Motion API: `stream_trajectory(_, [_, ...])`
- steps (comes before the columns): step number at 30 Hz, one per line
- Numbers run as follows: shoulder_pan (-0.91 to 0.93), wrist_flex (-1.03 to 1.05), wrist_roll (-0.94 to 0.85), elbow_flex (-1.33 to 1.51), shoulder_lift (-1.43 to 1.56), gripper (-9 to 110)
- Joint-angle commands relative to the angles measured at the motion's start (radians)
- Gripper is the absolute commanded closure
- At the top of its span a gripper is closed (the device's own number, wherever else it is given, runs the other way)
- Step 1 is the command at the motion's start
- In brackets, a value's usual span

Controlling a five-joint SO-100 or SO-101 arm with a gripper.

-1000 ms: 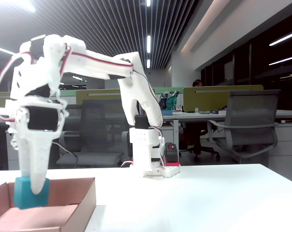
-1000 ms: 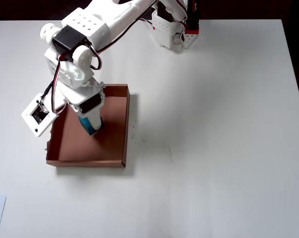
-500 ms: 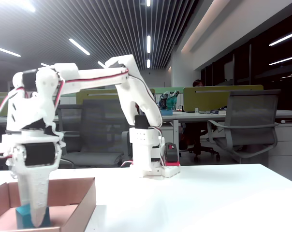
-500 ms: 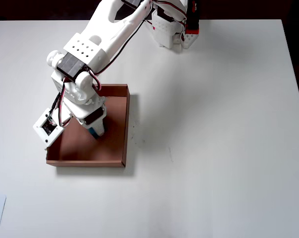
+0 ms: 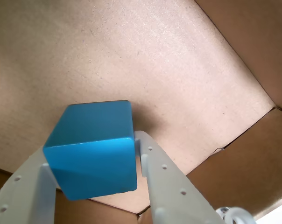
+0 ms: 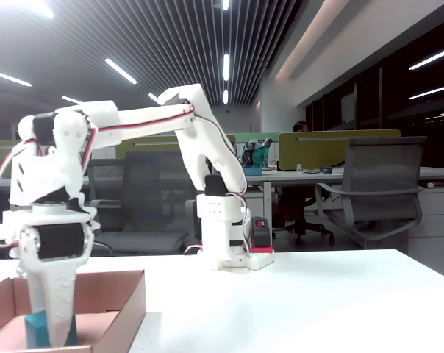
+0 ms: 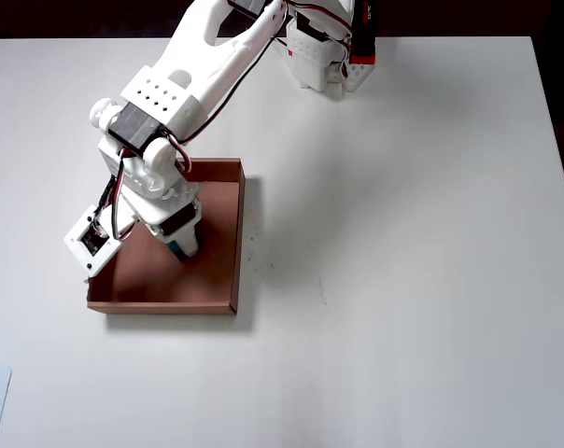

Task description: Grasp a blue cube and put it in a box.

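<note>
The blue cube (image 5: 92,149) sits between my two white fingers in the wrist view, with the box floor (image 5: 145,60) right behind it. My gripper (image 5: 90,147) is shut on the cube, one finger against each side. In the fixed view the gripper (image 6: 49,331) points straight down inside the brown cardboard box (image 6: 126,301), and the cube (image 6: 37,327) shows low beside the fingers. In the overhead view the gripper (image 7: 181,245) is over the middle of the box (image 7: 237,233), and only a sliver of the cube (image 7: 176,249) shows. I cannot tell whether the cube touches the floor.
The box stands on a white table (image 7: 403,233), left of centre in the overhead view. The arm's base (image 7: 324,56) is at the table's far edge. Office chairs and desks stand behind the table in the fixed view.
</note>
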Motion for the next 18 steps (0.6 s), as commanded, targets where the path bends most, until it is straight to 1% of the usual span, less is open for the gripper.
stream_trajectory(1, [-0.002, 0.015, -0.009, -0.008, 0.038, 86])
stream_trajectory(4, [0.0, 0.02, -0.009, -0.008, 0.046, 85])
stream_trajectory(12, [0.005, 0.023, -0.002, -0.011, 0.054, 76])
stream_trajectory(17, [0.006, 0.032, -0.006, -0.011, 0.058, 69])
stream_trajectory(18, [0.006, 0.034, -0.008, -0.011, 0.061, 65])
